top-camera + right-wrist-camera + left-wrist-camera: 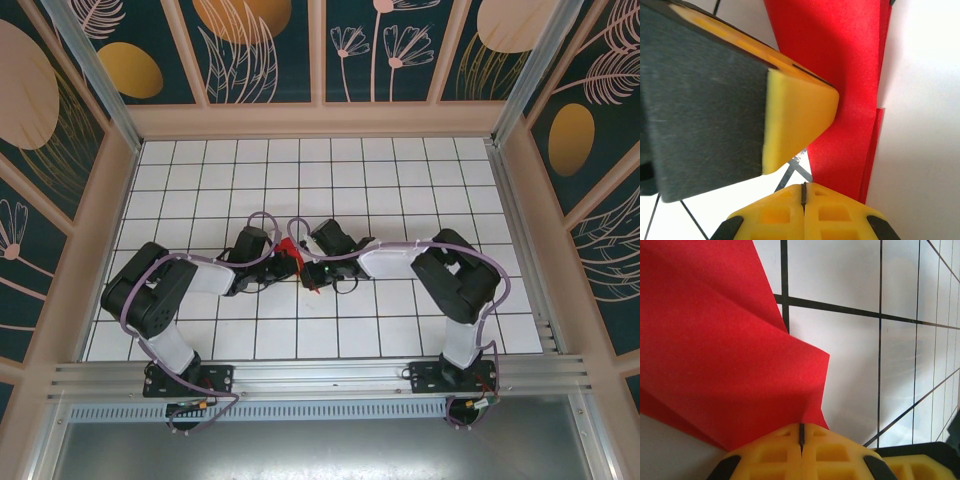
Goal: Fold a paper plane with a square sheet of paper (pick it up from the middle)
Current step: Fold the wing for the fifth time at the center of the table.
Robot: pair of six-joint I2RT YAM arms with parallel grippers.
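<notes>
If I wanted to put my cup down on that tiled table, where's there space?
The gridded table is bare along its far rows, up to the back wall. So is the near strip between the left arm's base and the right arm's base. The middle is crowded: the left gripper and right gripper meet at the red paper.

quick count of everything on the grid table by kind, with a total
red paper: 1
arms, left arm and right arm: 2
grippers, left gripper and right gripper: 2
total: 5
</notes>
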